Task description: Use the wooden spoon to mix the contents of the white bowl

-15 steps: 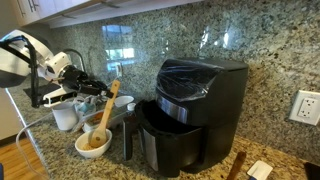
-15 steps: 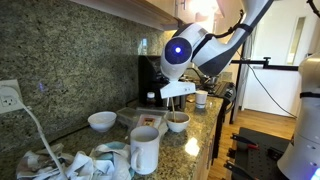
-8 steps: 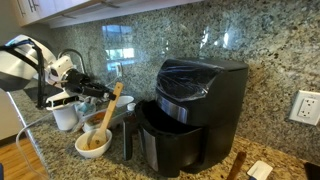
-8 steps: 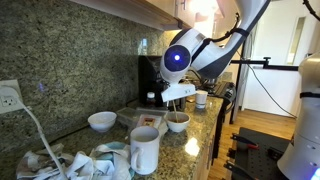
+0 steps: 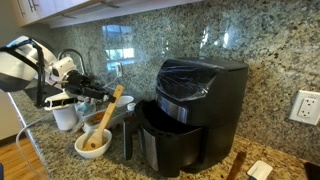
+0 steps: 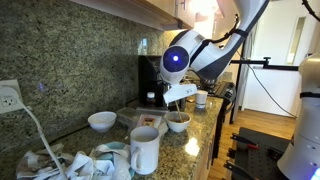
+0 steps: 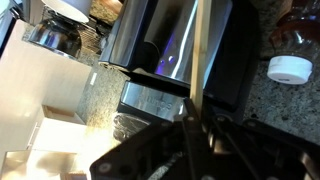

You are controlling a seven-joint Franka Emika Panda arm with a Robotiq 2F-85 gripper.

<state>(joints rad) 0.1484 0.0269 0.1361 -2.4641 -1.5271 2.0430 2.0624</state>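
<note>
Tan, grainy contents (image 5: 95,142) lie in the white bowl (image 5: 84,152), which sits on the granite bench (image 5: 100,168) just beside a black air fryer (image 5: 200,100). We see the wooden spoon (image 5: 104,115) tilted, its head down in the contents and its handle rising toward the wall. The end effector (image 5: 107,97) is clamped fully tight on the upper handle. In the wrist view that handle runs as a pale strip out from between the dark fingers (image 7: 170,140). A white cup (image 5: 65,117) stands near the bowl.
</note>
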